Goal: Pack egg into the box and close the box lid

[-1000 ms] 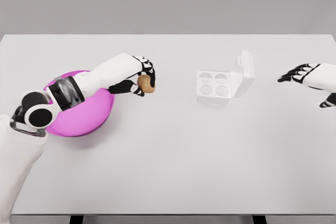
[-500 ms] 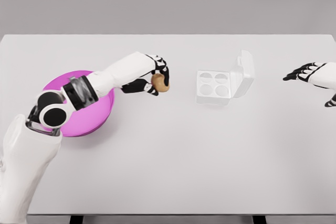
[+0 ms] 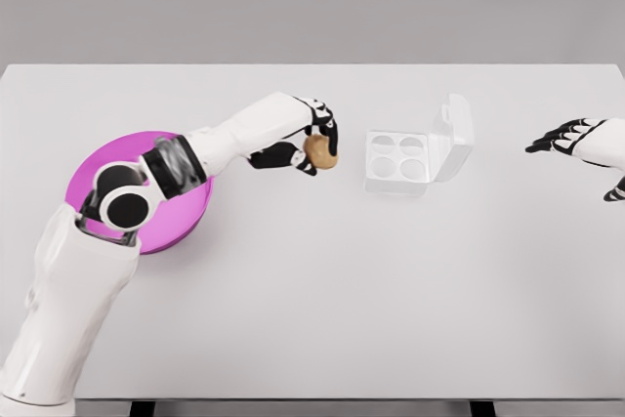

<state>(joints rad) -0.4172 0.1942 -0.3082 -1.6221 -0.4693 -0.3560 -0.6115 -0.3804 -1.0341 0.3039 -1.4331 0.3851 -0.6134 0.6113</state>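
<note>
We note a white table point(image 3: 312, 310) against a plain grey wall point(image 3: 312, 2). Our left hand point(image 3: 311, 140) is curled around a brown egg point(image 3: 320, 150), just left of the white box point(image 3: 398, 161), whose lid stands raised. Magenta bowl point(image 3: 181, 217) at far left. Right hand point(image 3: 571, 136): fingers spread, holding nothing.

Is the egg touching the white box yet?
Apart. In the head view, the egg sits in the left hand, with a strip of bare table plainly visible between it and the open box.
</note>
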